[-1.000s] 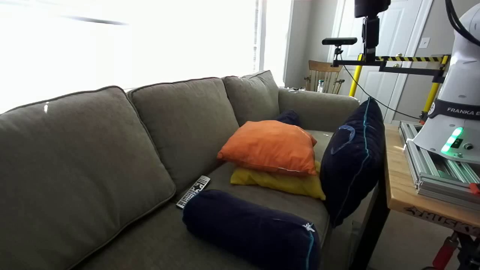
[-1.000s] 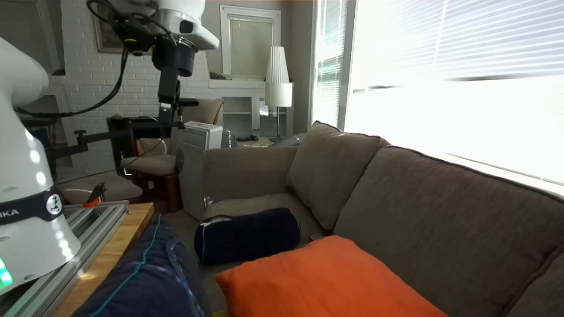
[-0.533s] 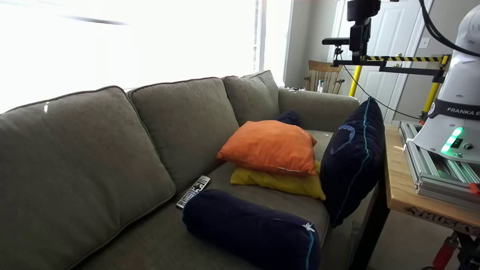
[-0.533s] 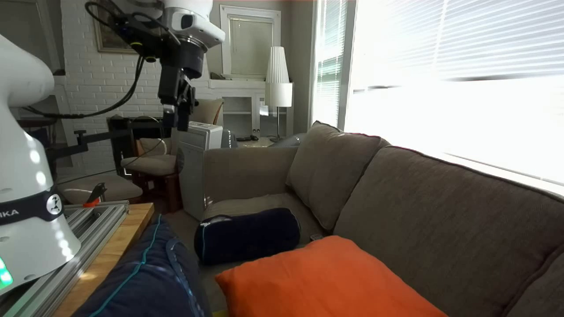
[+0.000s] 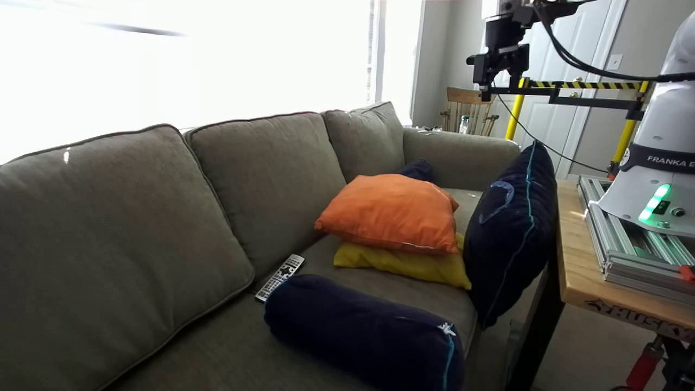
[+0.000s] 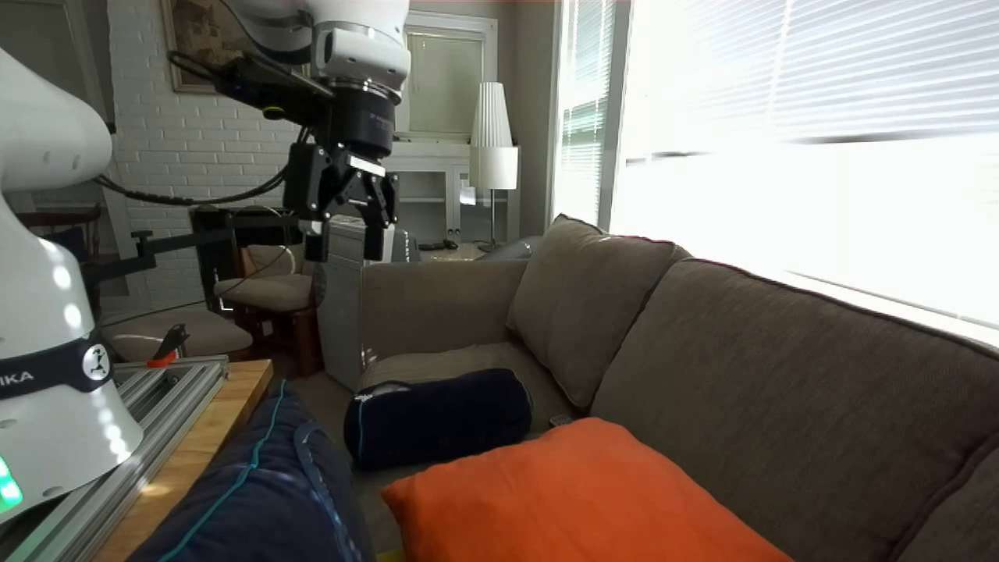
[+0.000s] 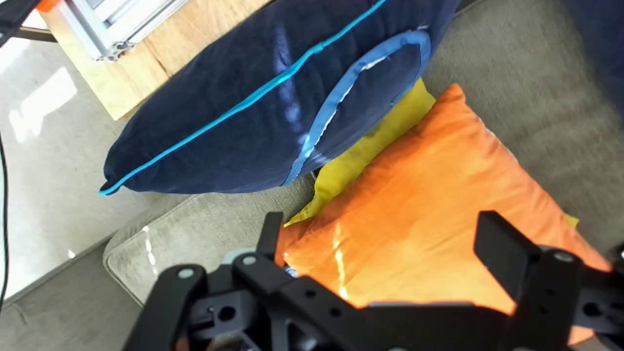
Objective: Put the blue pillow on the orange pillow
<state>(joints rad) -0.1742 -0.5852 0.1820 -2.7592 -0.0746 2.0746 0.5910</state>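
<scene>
Black two-fingered tool (image 6: 346, 243), spread wide, hangs clear. Square navy fabric pillow (image 5: 510, 244) stands between wooden worktop edge (image 5: 573, 255) and plump orange fabric pillow (image 5: 393, 212).

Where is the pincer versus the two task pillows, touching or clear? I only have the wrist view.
Observer: Clear. In both exterior views the pincer hangs above the blue pillow and the orange pillow, touching neither.
Operator: Any other blue cushion I could mix up with the target?
Observer: Yes, a navy bolster. Both exterior views show its cylinder shape, lying on the sofa.
Operator: Any indicator lit?
Observer: A light low on the arm glows green in both exterior views; what it signals, I can't say.
</scene>
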